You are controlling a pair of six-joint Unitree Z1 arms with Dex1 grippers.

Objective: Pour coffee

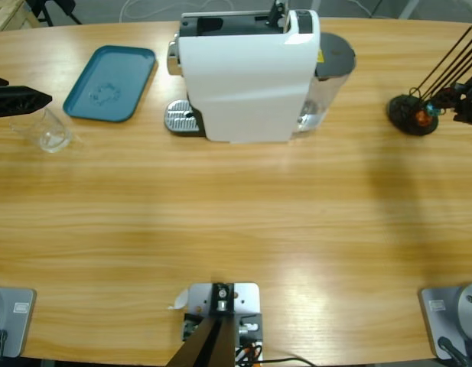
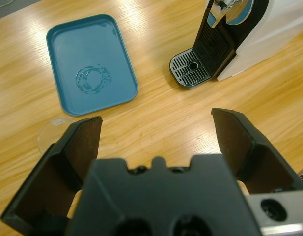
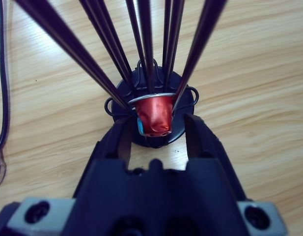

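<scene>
With no coffee visible anywhere, the red capsule point(image 3: 154, 115) low in the wire rack point(image 3: 151, 73) is bracketed, seemingly untouched, by the parted right gripper point(image 3: 156, 130), best closed squarely before lifting, while the left gripper point(image 2: 158, 130) hangs wide open over the glass point(image 1: 50, 131).
</scene>
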